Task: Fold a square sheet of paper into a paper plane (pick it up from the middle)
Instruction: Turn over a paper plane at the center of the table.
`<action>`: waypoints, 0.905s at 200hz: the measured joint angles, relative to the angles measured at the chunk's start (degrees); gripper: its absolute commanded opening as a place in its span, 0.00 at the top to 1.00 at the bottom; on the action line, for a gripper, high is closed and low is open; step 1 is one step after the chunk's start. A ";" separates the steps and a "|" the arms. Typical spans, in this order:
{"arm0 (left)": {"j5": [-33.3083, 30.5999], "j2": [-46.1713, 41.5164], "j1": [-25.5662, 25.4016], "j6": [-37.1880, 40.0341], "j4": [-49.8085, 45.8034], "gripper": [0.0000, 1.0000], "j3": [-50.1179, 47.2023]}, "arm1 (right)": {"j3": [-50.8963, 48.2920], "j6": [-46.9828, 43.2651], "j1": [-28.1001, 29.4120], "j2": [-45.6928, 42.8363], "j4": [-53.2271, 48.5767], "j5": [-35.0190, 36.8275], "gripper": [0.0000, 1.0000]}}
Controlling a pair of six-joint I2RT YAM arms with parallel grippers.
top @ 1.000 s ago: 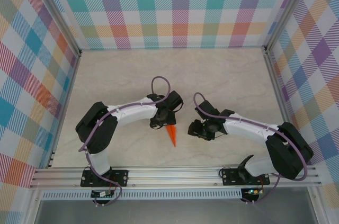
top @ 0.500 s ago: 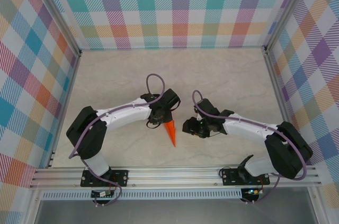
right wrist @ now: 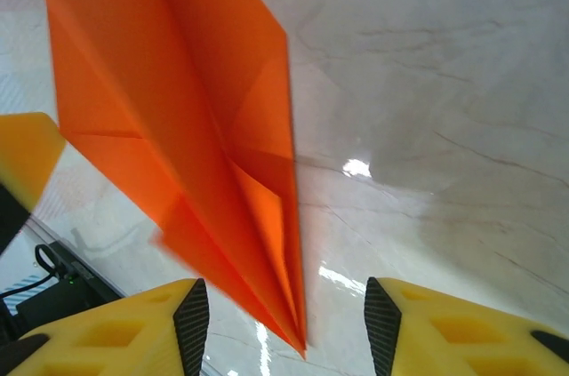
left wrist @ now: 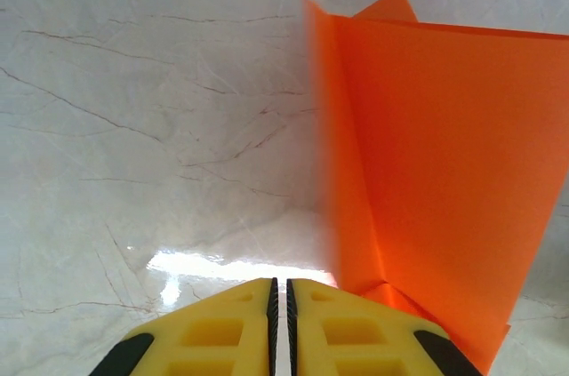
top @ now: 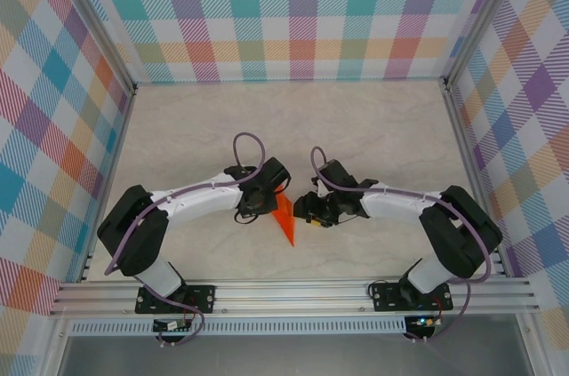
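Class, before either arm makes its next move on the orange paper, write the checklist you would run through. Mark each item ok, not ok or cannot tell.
1. Paper already folded to a pointed shape: ok.
2. Right gripper open: ok.
3. Paper's tip in the gap between the right gripper's fingers: ok, going by the right wrist view.
4. Left gripper shut: ok.
5. Left gripper really pinching the paper: cannot tell; the sheet rises just beside its right finger.
6. Paper lying flat on the table: not ok; a flap stands up.
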 measured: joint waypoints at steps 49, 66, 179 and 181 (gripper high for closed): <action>0.17 -0.26 0.31 0.04 0.98 0.87 -0.59 | 3.50 -1.16 0.48 5.73 2.10 -2.56 0.46; 0.20 -0.33 0.42 0.26 1.07 0.83 -0.59 | 4.31 -1.27 0.79 7.02 2.10 -2.75 0.46; 0.39 -8.39 2.27 0.15 3.10 0.68 -1.25 | 7.82 -2.16 3.23 10.73 2.69 -3.04 0.66; 0.39 -8.46 2.27 0.17 3.15 0.68 -1.33 | 8.00 -2.23 3.37 10.75 2.67 -3.02 0.66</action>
